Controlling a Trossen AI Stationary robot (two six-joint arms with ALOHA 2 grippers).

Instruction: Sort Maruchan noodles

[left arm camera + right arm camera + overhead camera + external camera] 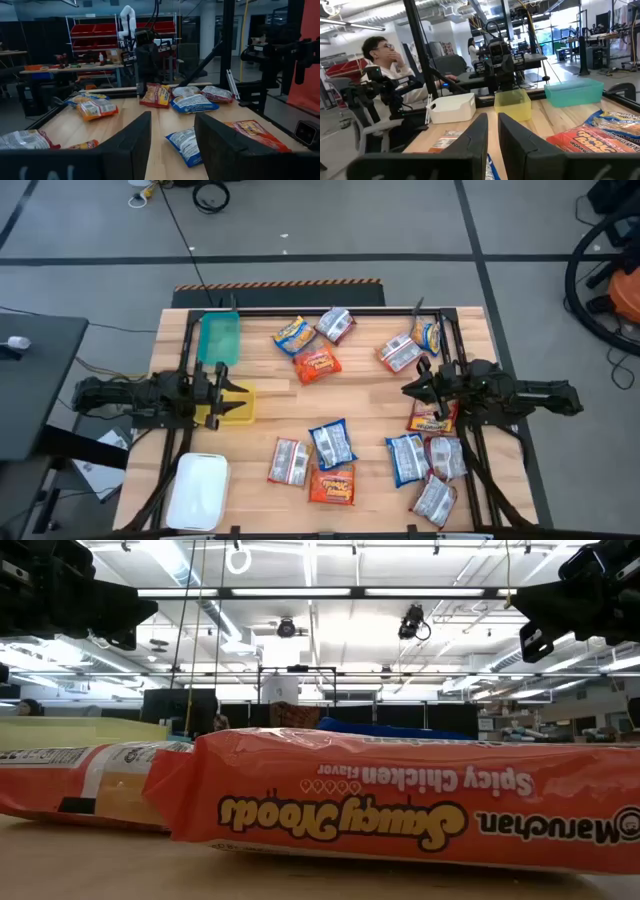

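About a dozen Maruchan packets lie flat on the wooden table. Far group: blue-and-yellow, silver, orange-red, silver-red. Near group: blue, silver, orange, blue. An orange-red packet fills the low view. My left gripper hovers open above the yellow bin, pointing toward the table's right. My right gripper hovers open, fingers a little apart, pointing left, just beyond an orange packet. Both show empty in their wrist views.
Along the table's left side stand a teal bin, the yellow bin and a white bin. Bare wood lies in the middle between the grippers. A black frame rail borders the right side. A seated person shows beyond the table.
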